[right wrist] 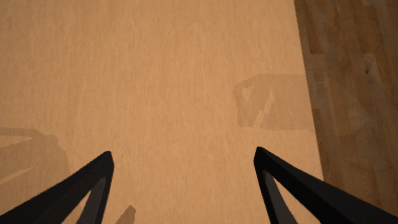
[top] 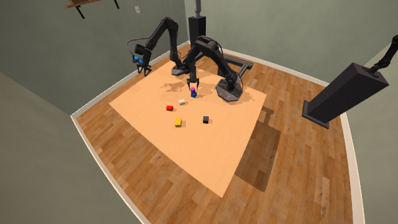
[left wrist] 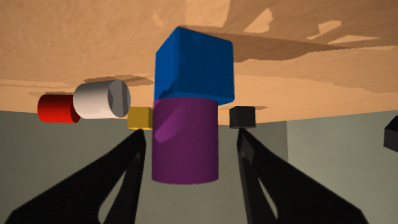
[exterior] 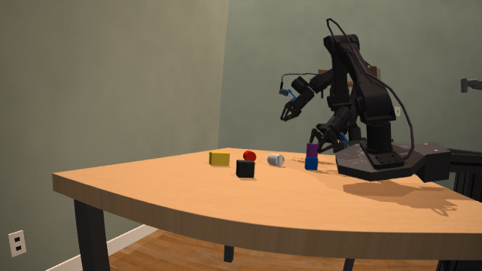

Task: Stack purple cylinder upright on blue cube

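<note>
The purple cylinder stands upright on the blue cube. It looks roughly centred in the exterior view; in the left wrist view it sits a little toward the cube's left side. The cube rests on the table. My left gripper is open around the cylinder, with a gap between each finger and its side. My right gripper is open and empty, high above the table.
A white cylinder and a red cylinder lie on their sides nearby. A yellow block and a black cube stand farther out.
</note>
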{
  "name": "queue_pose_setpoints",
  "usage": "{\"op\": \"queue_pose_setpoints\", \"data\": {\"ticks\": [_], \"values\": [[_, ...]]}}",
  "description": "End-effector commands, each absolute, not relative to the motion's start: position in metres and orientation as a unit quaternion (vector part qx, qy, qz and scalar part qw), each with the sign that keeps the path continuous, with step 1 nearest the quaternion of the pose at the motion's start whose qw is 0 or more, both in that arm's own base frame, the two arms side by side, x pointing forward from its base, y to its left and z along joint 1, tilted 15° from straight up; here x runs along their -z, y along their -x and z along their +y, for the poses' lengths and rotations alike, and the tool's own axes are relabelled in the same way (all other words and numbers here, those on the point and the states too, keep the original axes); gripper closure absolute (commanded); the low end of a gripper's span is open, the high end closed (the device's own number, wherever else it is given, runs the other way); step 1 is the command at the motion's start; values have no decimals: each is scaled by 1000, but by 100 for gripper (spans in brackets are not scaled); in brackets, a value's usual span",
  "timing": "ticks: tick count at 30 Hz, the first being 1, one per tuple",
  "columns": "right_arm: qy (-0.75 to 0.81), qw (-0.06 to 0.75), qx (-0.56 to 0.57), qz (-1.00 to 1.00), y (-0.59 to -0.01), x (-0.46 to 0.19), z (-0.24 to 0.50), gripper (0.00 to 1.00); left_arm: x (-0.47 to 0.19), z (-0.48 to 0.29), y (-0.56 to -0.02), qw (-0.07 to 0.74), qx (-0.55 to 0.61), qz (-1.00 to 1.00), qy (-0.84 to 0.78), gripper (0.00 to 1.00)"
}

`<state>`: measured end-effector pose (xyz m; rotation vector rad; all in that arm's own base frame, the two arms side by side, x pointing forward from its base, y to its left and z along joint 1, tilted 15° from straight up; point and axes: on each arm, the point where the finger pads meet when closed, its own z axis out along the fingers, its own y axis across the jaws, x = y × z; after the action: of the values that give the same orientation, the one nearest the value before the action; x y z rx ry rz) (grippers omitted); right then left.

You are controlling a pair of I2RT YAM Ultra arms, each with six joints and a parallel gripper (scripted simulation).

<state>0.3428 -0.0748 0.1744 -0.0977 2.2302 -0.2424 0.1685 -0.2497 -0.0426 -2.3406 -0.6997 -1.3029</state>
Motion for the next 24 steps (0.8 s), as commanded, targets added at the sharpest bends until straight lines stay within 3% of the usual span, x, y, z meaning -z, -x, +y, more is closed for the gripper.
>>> {"op": "queue_pose_setpoints", "data": {"ticks": [1, 7, 9, 11, 12, 13, 24], "values": [[41, 457, 100, 883, -347, -196, -75, 0, 44, -257, -160, 185, 462, -245, 832, 38], [41, 457, 100, 883, -347, -196, -75, 0, 38, -265, -151, 186, 462, -245, 832, 38], [41, 457, 100, 883, -347, -196, -75, 0, 36, -267, -148, 186, 463, -245, 832, 15], [41, 457, 100, 883, -347, -196, -75, 0, 36, -267, -148, 186, 463, -245, 832, 15], [41, 457, 100, 883, -347, -196, -75, 0, 33, -270, -145, 186, 463, -245, 832, 4], [41, 457, 100, 883, -347, -196, -75, 0, 30, -273, -141, 186, 463, -245, 831, 0], [41, 457, 100, 883, -347, -196, -75, 0, -1, -298, -113, 182, 461, -240, 835, 0]]}}
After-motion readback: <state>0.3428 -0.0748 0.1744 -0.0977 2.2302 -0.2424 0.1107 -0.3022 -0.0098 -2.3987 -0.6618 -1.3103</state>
